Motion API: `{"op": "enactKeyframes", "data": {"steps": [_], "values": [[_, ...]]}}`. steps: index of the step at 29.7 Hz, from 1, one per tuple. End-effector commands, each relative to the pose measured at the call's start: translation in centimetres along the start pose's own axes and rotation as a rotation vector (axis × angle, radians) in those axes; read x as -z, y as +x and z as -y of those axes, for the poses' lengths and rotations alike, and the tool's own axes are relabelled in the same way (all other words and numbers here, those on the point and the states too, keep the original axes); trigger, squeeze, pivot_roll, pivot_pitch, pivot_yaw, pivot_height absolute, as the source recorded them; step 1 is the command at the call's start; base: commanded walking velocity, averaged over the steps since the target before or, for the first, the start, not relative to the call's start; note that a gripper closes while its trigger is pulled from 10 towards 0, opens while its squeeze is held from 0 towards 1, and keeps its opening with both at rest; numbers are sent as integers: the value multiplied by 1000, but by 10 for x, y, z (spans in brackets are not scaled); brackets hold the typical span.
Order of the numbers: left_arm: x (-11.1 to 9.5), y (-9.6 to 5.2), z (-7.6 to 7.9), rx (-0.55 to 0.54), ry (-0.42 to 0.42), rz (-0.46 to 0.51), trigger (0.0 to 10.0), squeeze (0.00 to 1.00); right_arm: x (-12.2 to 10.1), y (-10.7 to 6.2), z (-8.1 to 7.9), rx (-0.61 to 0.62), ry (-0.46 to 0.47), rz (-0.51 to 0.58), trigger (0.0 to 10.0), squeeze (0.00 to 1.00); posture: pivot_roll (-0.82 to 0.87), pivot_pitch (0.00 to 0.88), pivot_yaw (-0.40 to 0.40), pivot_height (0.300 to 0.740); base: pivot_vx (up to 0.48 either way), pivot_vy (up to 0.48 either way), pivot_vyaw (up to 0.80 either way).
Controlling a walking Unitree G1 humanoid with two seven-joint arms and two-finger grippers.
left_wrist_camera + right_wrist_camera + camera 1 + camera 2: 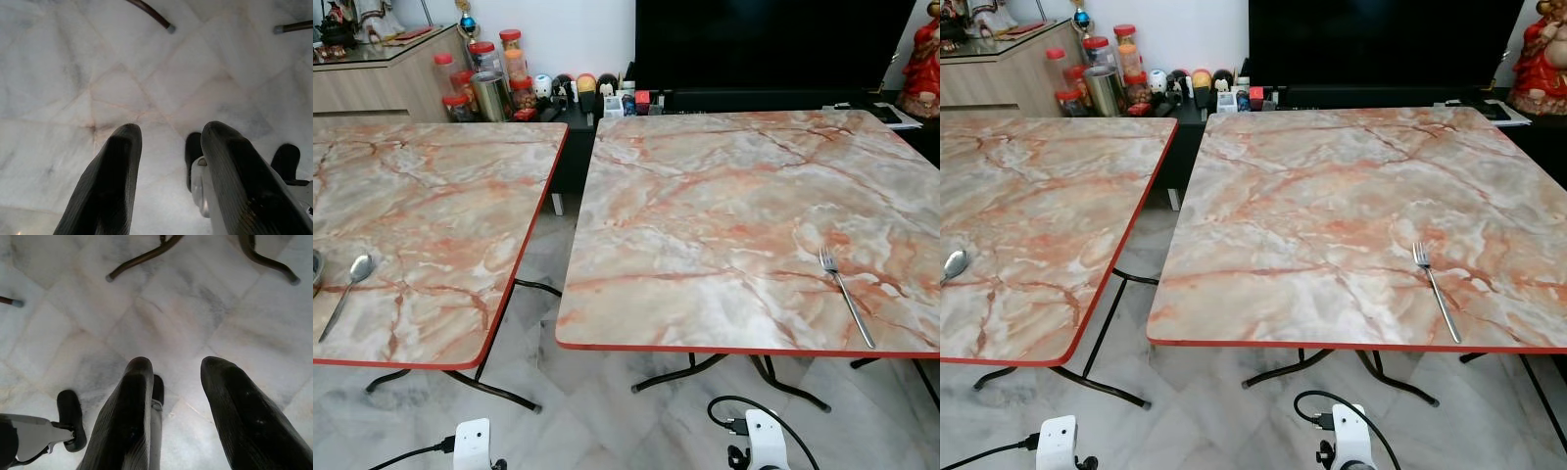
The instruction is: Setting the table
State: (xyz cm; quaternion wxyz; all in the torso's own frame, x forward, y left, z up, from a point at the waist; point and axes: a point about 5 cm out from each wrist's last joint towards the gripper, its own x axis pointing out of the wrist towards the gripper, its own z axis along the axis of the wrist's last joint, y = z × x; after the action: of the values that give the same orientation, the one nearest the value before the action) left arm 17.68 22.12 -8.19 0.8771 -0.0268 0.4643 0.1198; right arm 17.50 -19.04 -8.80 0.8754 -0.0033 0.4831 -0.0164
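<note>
- Down by the floor, both arms hang idle: the left gripper and the right gripper each have their fingers spread, nothing between them, over pale marble tiles.
- On the right table, a fork lies near the front edge toward the right side, tines pointing away.
- On the left table, a spoon lies near the left front, bowl pointing away, just beside a metal bowl at the frame's edge.
- Beyond the tables, jars with red lids stand beside a cabinet, and a dark TV rises behind the right table.
</note>
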Motion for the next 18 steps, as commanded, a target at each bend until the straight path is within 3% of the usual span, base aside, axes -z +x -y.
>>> {"op": "enactKeyframes", "data": {"steps": [1,7,12,18], "values": [[0,0,0,-2,17,-11,10000,0,-2,0,3,8,0,6,10000,0,7,0,29,740,0,-304,0],[-4,1,1,-1,11,-1,10000,0,-3,0,1,-1,-39,11,10000,0,5,0,28,740,0,-316,0],[-4,1,2,-1,0,3,10000,0,-4,0,2,3,-15,13,10000,0,6,0,25,740,0,-313,0],[-3,1,3,2,-11,0,10000,0,-5,0,2,2,-17,22,10000,0,3,0,23,740,0,0,0]]}}
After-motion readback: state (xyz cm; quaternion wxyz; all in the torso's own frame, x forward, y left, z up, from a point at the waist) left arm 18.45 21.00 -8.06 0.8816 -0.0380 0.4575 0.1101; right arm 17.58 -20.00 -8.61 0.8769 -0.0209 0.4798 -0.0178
